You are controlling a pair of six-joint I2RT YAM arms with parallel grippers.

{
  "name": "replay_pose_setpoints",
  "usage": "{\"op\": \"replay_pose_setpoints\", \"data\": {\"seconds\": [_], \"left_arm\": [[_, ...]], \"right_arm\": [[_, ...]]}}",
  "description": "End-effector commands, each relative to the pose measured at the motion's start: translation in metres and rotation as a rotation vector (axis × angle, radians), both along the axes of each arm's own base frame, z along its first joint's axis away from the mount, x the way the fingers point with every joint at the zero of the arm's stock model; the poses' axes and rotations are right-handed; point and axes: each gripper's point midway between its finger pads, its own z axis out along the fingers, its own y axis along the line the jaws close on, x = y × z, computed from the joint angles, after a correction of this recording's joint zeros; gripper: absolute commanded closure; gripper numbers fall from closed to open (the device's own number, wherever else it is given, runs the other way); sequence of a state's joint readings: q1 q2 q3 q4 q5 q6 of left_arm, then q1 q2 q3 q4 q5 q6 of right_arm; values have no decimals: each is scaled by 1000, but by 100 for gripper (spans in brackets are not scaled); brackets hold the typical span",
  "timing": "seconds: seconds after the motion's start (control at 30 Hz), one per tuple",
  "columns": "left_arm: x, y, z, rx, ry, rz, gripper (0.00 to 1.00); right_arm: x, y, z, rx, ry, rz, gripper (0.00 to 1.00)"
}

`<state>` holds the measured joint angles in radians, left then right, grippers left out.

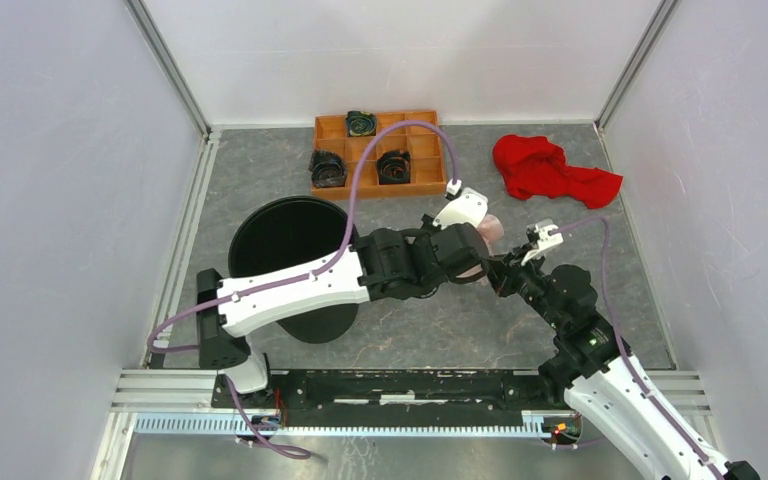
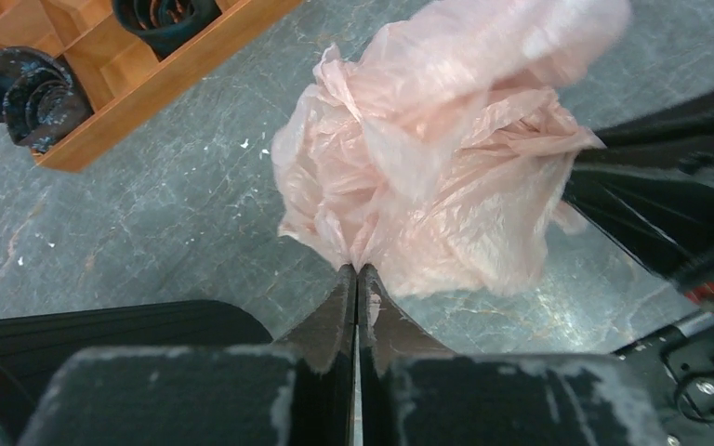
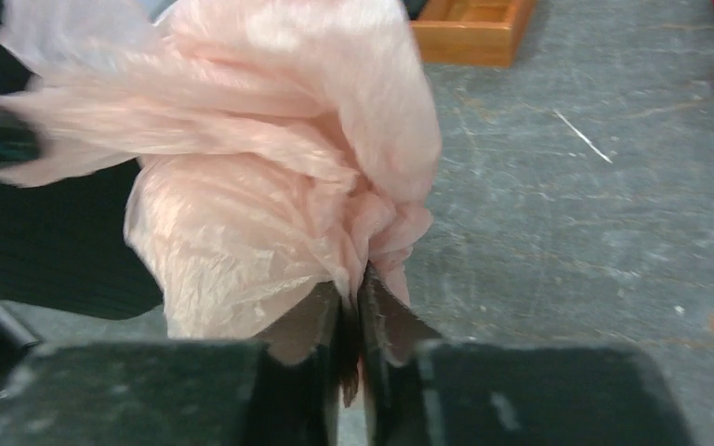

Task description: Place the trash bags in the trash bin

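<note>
The pale pink trash bag [image 1: 490, 232] is bunched up between my two grippers, above the table's middle. In the left wrist view the bag [image 2: 437, 158] hangs from my left gripper [image 2: 357, 271], whose jaws are shut on a pinch of the film. In the right wrist view the bag [image 3: 260, 177] is held by my right gripper [image 3: 353, 283], also shut on the film. From above, the left gripper [image 1: 475, 262] and right gripper [image 1: 500, 268] almost meet. The round black trash bin [image 1: 290, 262] stands to the left, partly under my left arm.
An orange compartment tray [image 1: 425, 165] with black coiled items sits at the back centre. A bright red cloth [image 1: 550, 170] lies at the back right. White walls and metal rails enclose the grey table.
</note>
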<state>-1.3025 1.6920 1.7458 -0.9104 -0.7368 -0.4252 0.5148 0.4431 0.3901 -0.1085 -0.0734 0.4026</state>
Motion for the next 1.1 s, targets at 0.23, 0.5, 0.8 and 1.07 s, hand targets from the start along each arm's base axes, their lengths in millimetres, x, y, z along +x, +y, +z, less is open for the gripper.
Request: {"op": "replay_pose_setpoints", "data": {"seconds": [0.23,0.5,0.8,1.07], "left_arm": [[-25,4,71,-438,182,-194,98],[4,22,74,-525,225,-114,98],[0,-13,95,-607,236,-263,98],[-26,-20,89,-521,266,-487,98]], "right_arm": [[16,-23,-82,-347,190,-51,56],[11,-35,-27,-334,97,-92,23],[-23,25,65,-217,-201,325,20],[-19,41,116,-309,-617,426,18]]}}
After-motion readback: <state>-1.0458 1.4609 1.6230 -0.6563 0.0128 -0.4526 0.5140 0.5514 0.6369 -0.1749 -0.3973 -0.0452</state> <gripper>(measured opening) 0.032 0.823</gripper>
